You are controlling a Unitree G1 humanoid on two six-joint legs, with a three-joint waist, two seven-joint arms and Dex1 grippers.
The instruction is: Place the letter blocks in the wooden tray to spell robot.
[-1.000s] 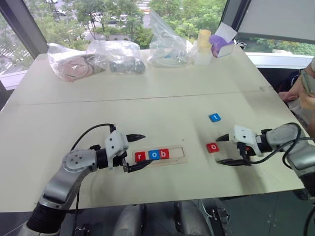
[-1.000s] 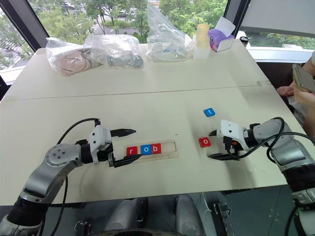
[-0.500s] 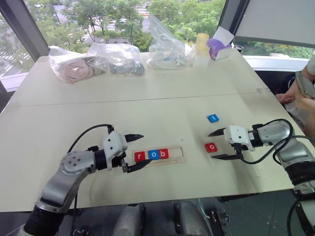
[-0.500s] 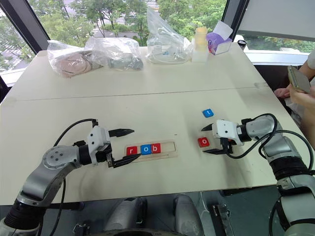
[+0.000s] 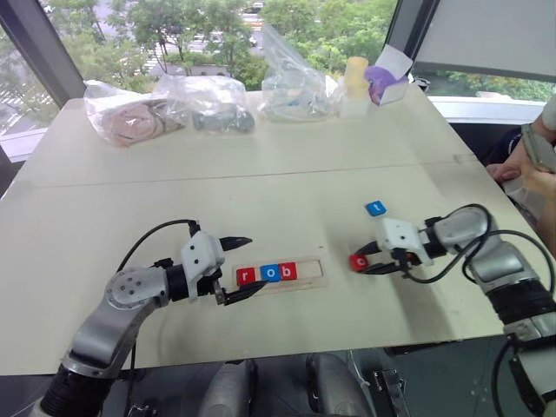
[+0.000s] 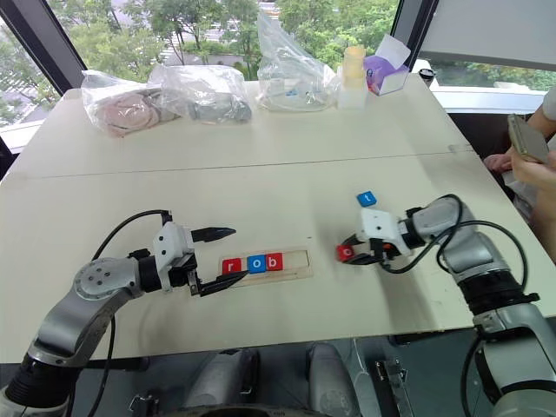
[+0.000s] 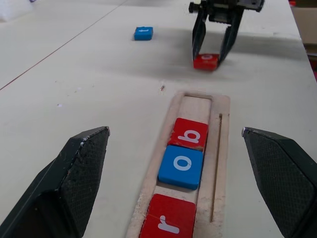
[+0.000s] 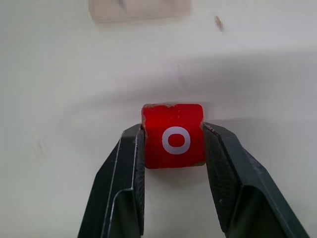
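The wooden tray (image 5: 314, 268) lies lengthwise in front of me, holding a red r (image 5: 247, 276), a blue o (image 5: 272, 273) and a red b (image 5: 289, 270); its right end is bare. My left gripper (image 5: 251, 264) hovers open at the tray's left end, one finger on each side of the r. To the right of the tray, my right gripper (image 5: 359, 261) is shut on a red o block (image 8: 173, 135) that sits on the table. A blue t block (image 5: 375, 208) lies loose just beyond it.
Clear plastic bags (image 5: 204, 102), a stack of cups (image 5: 356, 83) and a purple box (image 5: 388, 76) line the far edge of the table. A person's hand holding a phone (image 5: 539, 148) is at the right edge. The table's front edge runs close below both arms.
My right gripper moved left over the red o block and shut on it, and the block shifted slightly toward the tray. The left gripper stayed put.
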